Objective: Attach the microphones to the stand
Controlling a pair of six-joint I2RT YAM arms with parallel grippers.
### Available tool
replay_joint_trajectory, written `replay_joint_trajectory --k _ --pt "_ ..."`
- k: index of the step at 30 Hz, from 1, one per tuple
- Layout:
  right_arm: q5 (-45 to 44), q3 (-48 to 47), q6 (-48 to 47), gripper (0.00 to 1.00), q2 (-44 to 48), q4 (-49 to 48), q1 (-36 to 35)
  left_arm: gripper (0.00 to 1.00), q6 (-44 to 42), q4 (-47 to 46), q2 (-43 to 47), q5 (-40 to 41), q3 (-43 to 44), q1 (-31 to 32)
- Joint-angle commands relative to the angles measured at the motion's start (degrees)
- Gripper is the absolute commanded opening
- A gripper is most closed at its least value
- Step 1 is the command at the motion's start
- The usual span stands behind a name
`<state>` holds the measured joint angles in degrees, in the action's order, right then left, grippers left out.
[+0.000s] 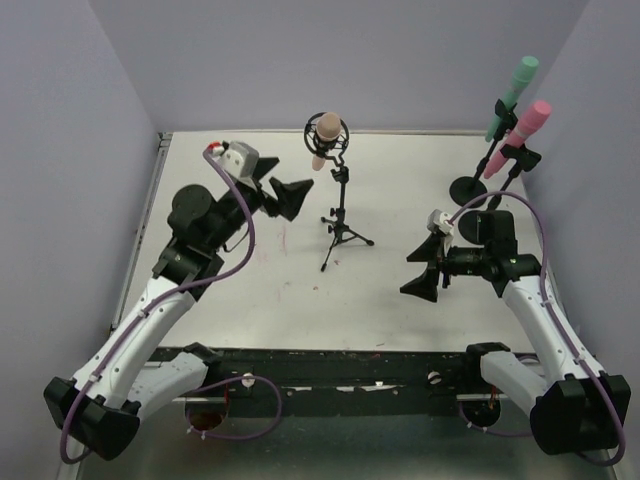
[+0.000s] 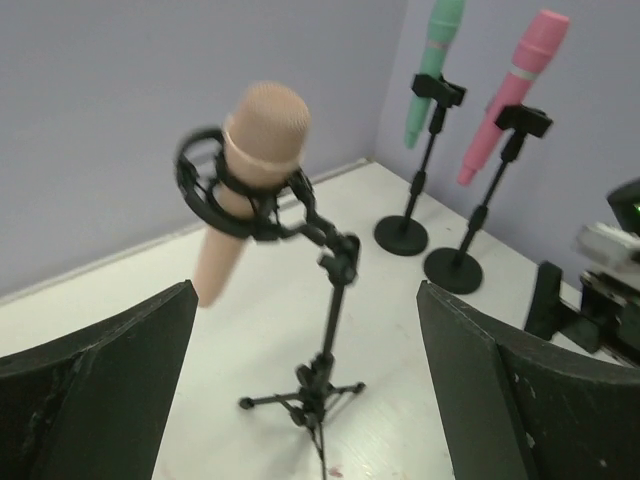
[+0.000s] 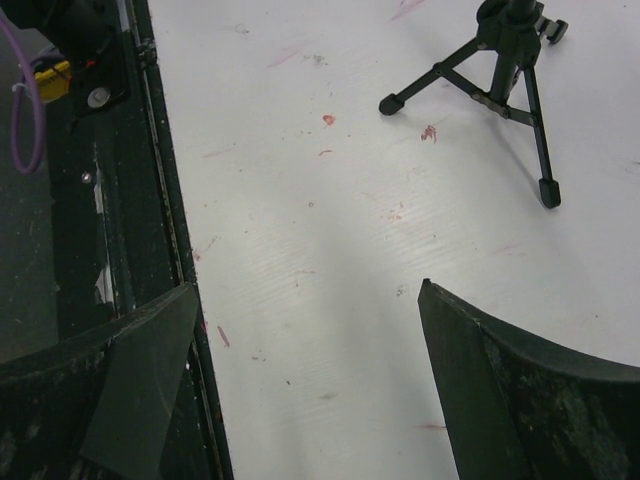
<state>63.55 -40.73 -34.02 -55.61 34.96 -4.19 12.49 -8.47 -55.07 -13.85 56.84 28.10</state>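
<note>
a: left gripper (image 1: 288, 196) and right gripper (image 1: 425, 270) both have jaws wide open and empty. how to finish well?
b: i would pull the left one straight back, not brushing the peach microphone (image 2: 250, 170). it sits in the shock mount (image 2: 200, 190) on the tripod stand (image 2: 335, 300), with its long axis tilted, head up and tail slanting down toward the near side.

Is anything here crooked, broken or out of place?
Nothing much stands out. The peach microphone sits slanted in the ring of the tripod stand, and the green microphone and pink microphone lean likewise, both clipped in. The only blemish is small reddish smudges on the white table.
</note>
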Motion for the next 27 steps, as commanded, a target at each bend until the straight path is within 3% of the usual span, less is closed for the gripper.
replay_joint_trajectory --k 1,5,9,14,22,25,27 --pt "-0.09 1.7 3.34 1.0 0.07 -4.45 0.49 0.99 9.56 -13.23 3.48 -5.06 -17.09 1.69" --pt "-0.53 2.5 4.93 1.0 -0.02 -5.87 0.84 0.99 8.09 -17.26 -0.03 2.66 -20.97 7.39" --pt "-0.88 2.85 5.1 1.0 0.33 -6.48 1.55 0.99 -3.85 -30.61 -8.71 6.81 -22.83 13.11" --pt "-0.8 3.03 5.19 1.0 0.68 -6.66 2.34 0.99 -10.29 -39.75 -20.94 11.29 -18.61 13.83" --pt "-0.88 3.11 5.11 1.0 1.3 -6.66 2.69 0.98 -10.73 -47.07 -32.81 18.59 -12.46 14.44" --pt "-0.88 3.03 5.1 1.0 1.3 -6.66 2.69 0.89 -11.78 -48.74 -35.36 20.44 -11.31 15.58" --pt "-0.88 3.03 5.1 1.0 1.21 -6.57 2.69 0.71 -12.23 -49.27 -35.98 20.09 -11.14 16.02"
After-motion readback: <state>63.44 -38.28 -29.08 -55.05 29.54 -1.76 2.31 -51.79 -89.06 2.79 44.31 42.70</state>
